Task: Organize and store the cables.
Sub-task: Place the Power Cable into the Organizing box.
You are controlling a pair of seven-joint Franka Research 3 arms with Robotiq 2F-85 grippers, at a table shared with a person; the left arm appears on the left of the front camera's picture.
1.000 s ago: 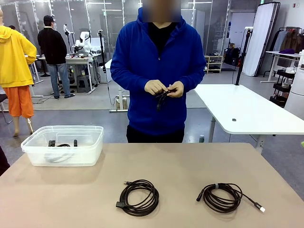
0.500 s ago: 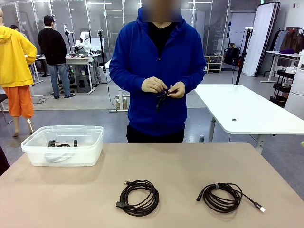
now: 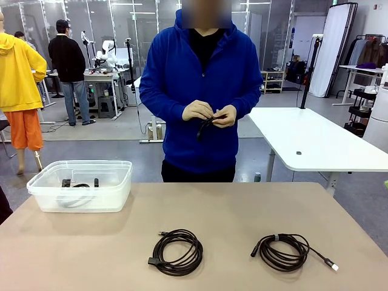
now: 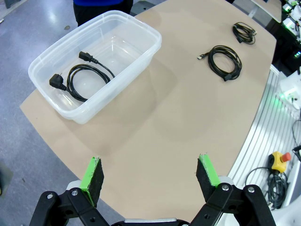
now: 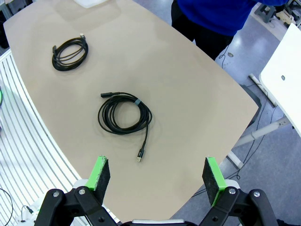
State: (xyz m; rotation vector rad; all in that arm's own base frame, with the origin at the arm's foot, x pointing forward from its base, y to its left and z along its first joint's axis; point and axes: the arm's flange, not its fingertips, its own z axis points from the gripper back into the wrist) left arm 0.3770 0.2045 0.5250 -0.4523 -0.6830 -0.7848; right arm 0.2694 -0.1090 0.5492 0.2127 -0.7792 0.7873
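The left pincer (image 4: 149, 162) and right pincer (image 5: 155, 162) are hovering released, grasping nothing. A middle coil (image 3: 177, 252) and a right coil (image 3: 285, 251) are lying on the near tabletop (image 3: 230, 212). One cable (image 4: 82, 77) is sitting in the far-left bin (image 3: 115, 194). Beyond, the person's hands (image 3: 197, 111) are handling another cable (image 3: 205, 126). Storing looks barely begun; the next move calls for pinching a coil's bundled strands.
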